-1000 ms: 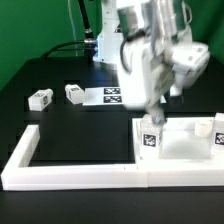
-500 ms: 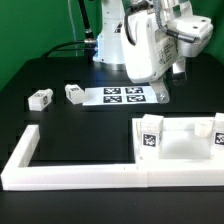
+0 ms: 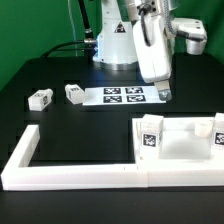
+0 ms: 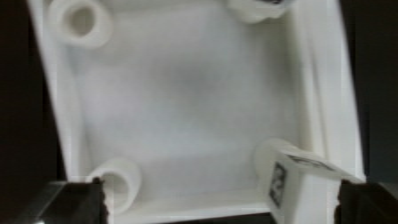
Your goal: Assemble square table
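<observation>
Aloft, hand point(image 3: 161, 91) released & empty, slab point(image 4: 196, 100) cut off by frame, corner leg point(image 4: 299, 172) blurry, poss. seated.

Slab point(image 3: 186, 142): white plastic, square, raised rim. It lies flat on the black table point(image 3: 70, 130) at the exterior view's right, rim side up.

Two legs stand upright in it. Corner leg point(image 3: 150, 136) is at the slab's corner toward the exterior view's left, tag facing the camera. Edge leg point(image 3: 219, 134) is at the frame's right border (partly cut off).

The wrist view looks down into the slab. Two round corner sockets are open: first socket point(image 4: 80, 20) and second socket point(image 4: 114, 182). A tagged leg point(image 4: 302, 175) stands upright at another corner.

Two loose legs lie on the table, well apart from the slab: outer loose leg point(image 3: 40, 98) and inner loose leg point(image 3: 74, 92). They are near each other, not touching.
</observation>
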{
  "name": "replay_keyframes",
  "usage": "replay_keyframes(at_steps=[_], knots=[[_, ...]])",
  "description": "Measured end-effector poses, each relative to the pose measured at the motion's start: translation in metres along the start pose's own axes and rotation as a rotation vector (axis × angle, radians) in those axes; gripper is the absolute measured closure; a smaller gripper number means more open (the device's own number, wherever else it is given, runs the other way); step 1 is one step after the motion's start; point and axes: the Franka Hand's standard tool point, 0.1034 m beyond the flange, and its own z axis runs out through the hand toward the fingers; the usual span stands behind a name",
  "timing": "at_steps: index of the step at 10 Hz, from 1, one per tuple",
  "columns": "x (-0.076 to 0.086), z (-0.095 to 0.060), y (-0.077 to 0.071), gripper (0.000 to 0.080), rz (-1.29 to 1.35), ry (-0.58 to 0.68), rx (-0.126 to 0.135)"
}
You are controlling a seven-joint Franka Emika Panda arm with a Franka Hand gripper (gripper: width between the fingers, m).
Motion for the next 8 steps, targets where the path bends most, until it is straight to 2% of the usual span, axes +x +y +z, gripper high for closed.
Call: replay_keyframes(at_steps=[1,2,5,6,7,8], knots=[[-0.003,0.004,0.007,0.0150,-0.011,-0.013,-0.039],[-0.002,0.003,0.004,0.0150,-0.010,-0.009,-0.028],[-0.002,0.004,0.005,0.0150,-0.011,-0.008,-0.030],[-0.001,0.007,0.005,0.0150,-0.010,0.003,-0.012],[0.000,0.017,0.013,0.0150,-0.014,0.036,0.028],[0.005,0.028,0.028,0.0150,-0.014,0.069,0.052]])
